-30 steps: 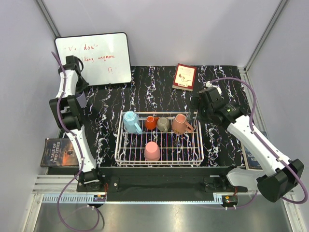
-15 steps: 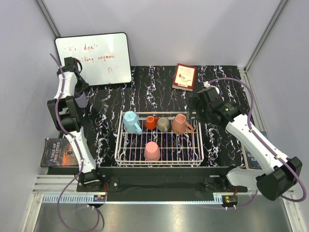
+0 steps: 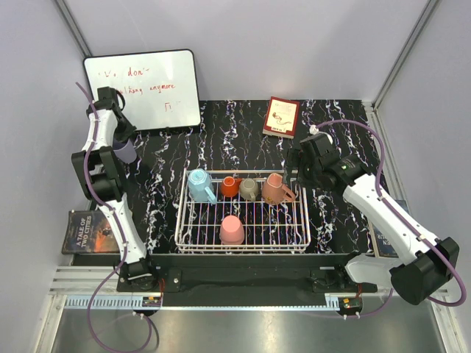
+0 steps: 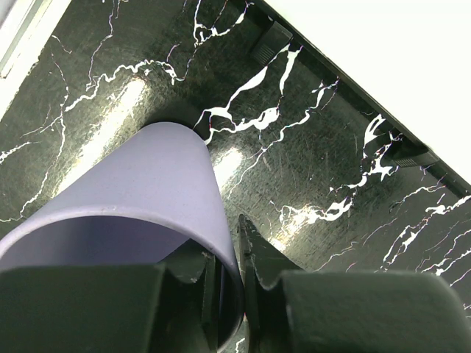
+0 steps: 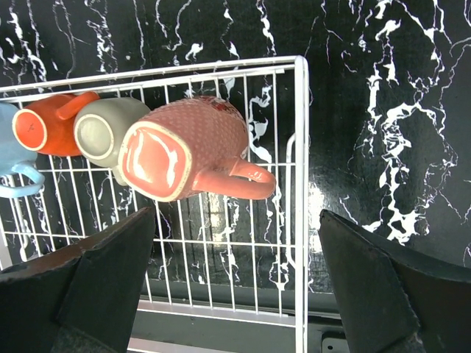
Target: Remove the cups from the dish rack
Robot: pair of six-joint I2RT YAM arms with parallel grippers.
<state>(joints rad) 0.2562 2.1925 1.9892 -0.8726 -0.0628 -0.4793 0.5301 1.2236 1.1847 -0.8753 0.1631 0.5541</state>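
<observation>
The white wire dish rack (image 3: 179, 219) holds a light blue mug (image 3: 199, 184), an orange-red mug (image 3: 230, 186), a grey-olive mug (image 3: 249, 188), a salmon-pink mug (image 3: 276, 187) and a pink tumbler (image 3: 232, 229). My left gripper (image 3: 120, 145) is shut on the wall of the lavender tumbler (image 4: 140, 191), low over the table by the whiteboard, with one finger inside and one outside. My right gripper (image 5: 243, 279) is open above the rack's right end (image 5: 300, 147), by the salmon-pink mug (image 5: 184, 151), which lies tilted with its handle toward the rim.
A whiteboard with red writing (image 3: 143, 88) leans at the back left, close to my left gripper. A red book (image 3: 281, 116) lies at the back. Dark books lie at the left edge (image 3: 88, 232) and the right edge (image 3: 383, 235).
My right gripper has moved a little left, toward the salmon-pink mug. My left arm has shifted slightly with the lavender tumbler.
</observation>
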